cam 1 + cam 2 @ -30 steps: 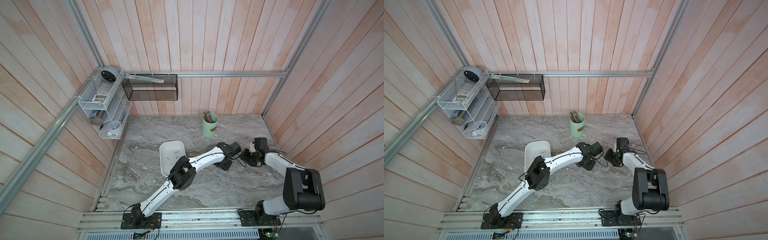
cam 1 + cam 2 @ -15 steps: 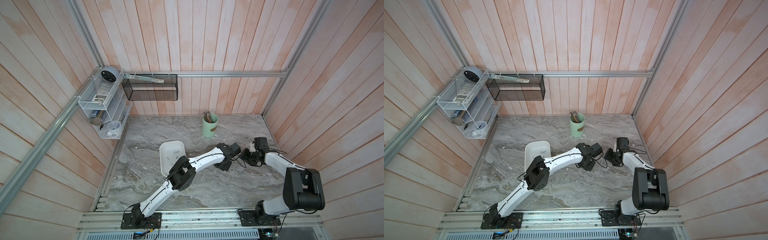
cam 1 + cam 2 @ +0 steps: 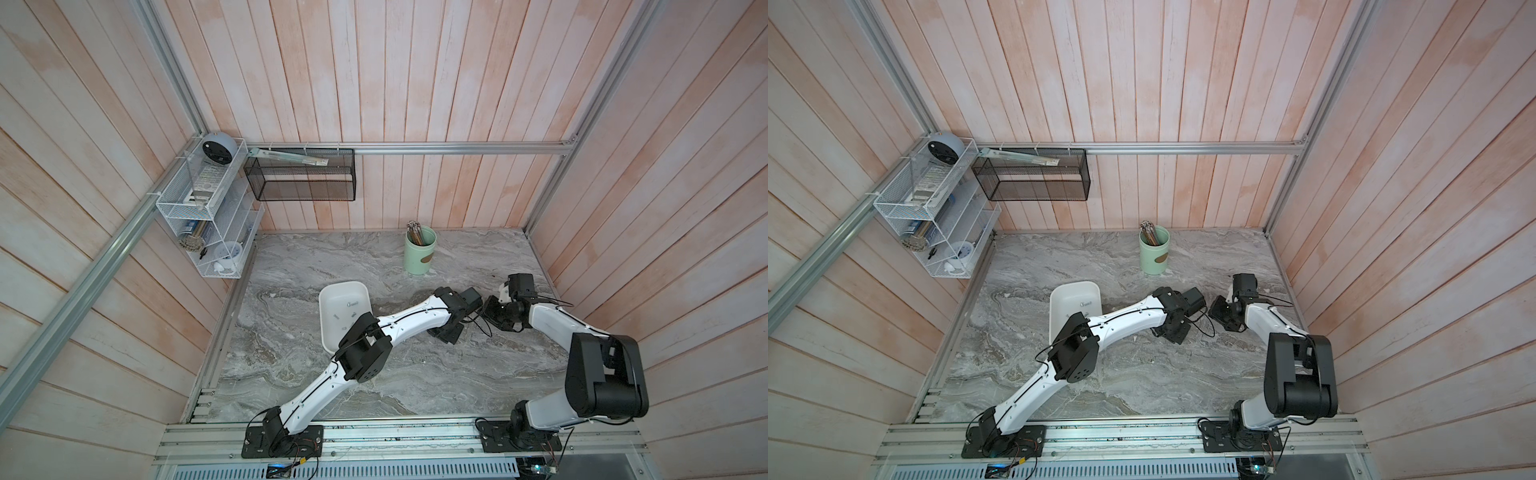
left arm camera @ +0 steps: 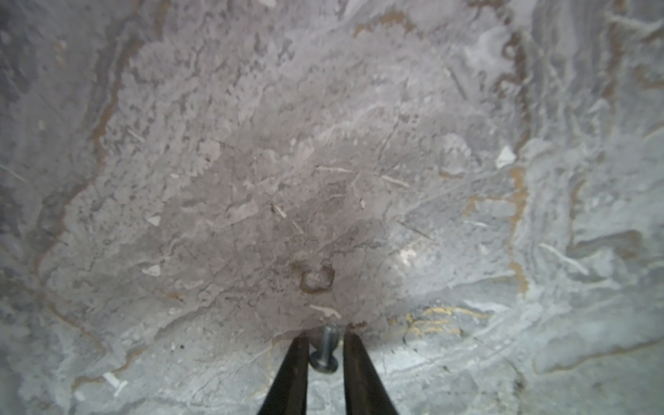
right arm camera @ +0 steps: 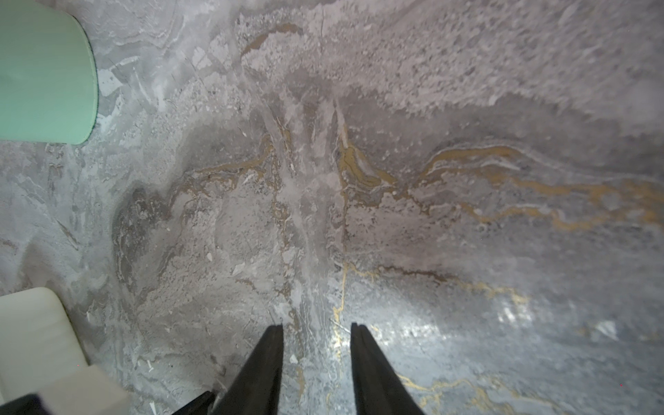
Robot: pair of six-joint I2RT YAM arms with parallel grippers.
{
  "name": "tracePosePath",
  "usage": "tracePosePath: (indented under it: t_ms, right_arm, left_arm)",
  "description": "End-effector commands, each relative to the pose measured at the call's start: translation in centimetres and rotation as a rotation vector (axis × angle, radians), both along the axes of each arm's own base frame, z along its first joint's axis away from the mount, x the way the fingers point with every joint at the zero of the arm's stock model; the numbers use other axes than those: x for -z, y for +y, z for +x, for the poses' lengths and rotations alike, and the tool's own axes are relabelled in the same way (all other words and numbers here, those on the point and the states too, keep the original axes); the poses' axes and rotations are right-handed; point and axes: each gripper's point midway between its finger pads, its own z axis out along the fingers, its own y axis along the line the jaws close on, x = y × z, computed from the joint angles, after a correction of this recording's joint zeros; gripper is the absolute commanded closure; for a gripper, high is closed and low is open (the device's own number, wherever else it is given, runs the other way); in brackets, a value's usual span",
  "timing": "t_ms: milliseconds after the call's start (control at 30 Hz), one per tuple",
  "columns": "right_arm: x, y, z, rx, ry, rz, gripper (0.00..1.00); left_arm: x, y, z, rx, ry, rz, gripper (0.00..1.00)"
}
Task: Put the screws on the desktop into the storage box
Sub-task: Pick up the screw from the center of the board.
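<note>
Screw (image 4: 325, 349) comes last, being the smallest thing in view. Largest is the desktop (image 3: 291, 332), grey-and-white marble, seen in both top views. On it lies the storage box (image 3: 332, 299), a shallow white tub; small dark specks on its floor are too tiny to identify. The left arm (image 3: 415, 320) passes over the box's near right corner, and the left gripper (image 4: 326, 335) points down at the marble well to the right of the box. The right gripper (image 5: 316, 327) is farther right of the box, just beside the left one, its jaws moderately apart over bare marble with nothing between them. A pale green cup (image 3: 419, 253) of brown sticks stands behind the box and to its right. The screw lies on the desktop between the left jaws, which sit narrowly on either side of it; whether they pinch it I cannot tell.
</note>
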Motion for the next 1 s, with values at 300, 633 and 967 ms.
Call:
tracePosePath:
  t_ms: [300, 633, 967]
  right_arm:
    - [0.0, 0.1, 0.2, 0.000, 0.020, 0.014, 0.63]
    - [0.1, 0.1, 0.1, 0.002, 0.021, 0.015, 0.63]
    - [0.3, 0.2, 0.1, -0.001, 0.026, 0.025, 0.63]
  left_arm:
    - [2.0, 0.8, -1.0, 0.012, 0.051, 0.046, 1.00]
    - [-3.2, 0.6, 0.7, 0.001, -0.041, -0.037, 1.00]
    - [-10.4, 3.5, 1.8, -0.051, -0.158, -0.114, 1.00]
